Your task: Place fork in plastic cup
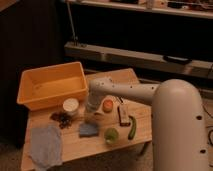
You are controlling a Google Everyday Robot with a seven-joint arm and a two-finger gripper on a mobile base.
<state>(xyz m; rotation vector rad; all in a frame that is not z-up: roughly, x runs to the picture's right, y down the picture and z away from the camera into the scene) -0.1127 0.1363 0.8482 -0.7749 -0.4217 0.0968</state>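
Note:
My gripper (92, 116) points down at a slant at the table, between the white round tub (70, 105) and the orange disc (108, 105), just behind the blue sponge (88, 130). It is shut, and I cannot tell whether anything is in it. The fork does not show; the gripper and wrist hide the spot beneath them. The plastic cup (111, 135), small and yellow-green, stands near the table's front edge, to the right of the sponge and a short way in front and to the right of the gripper.
A large yellow bin (50, 89) takes up the back left of the wooden table (75, 152). A grey-blue cloth (46, 145) lies front left, with dark clutter (62, 118) behind it. A brown bar (121, 114) and a green curved item (132, 127) lie right of the cup. My white arm body (175, 125) fills the right side.

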